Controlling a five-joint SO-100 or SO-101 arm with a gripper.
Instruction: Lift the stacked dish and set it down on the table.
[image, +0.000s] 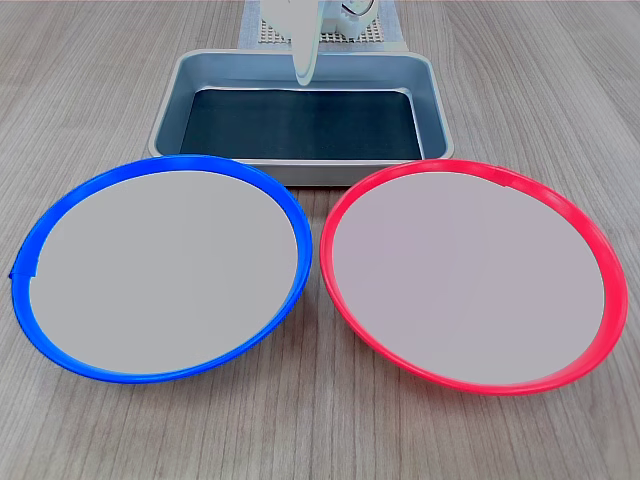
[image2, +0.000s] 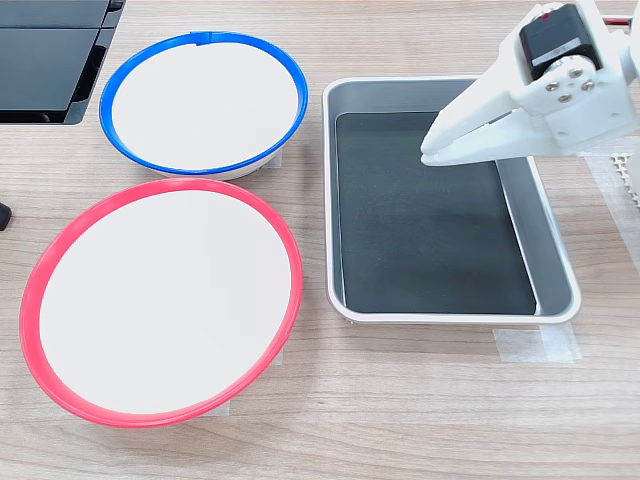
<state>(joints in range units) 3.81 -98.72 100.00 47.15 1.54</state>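
Observation:
The stacked dish (image: 470, 275), a wide shallow bowl with a red rim, rests directly on the table (image: 320, 435) with nothing on or under it. In the second exterior view the dish (image2: 165, 300) lies at the lower left on the table (image2: 400, 410). My gripper (image2: 428, 155) hangs over the metal tray, well apart from the dish, its white fingers closed together at the tips and holding nothing. In the first exterior view the gripper (image: 303, 72) points down over the tray's far side.
A blue-rimmed bowl (image: 165, 265) of the same size sits beside the red one, also seen as the blue-rimmed bowl (image2: 205, 100). The grey metal tray (image: 300, 172) with a dark bottom is empty. A dark device (image2: 50, 60) occupies the second exterior view's top left. Pale tape (image2: 535, 345) marks the tray corner.

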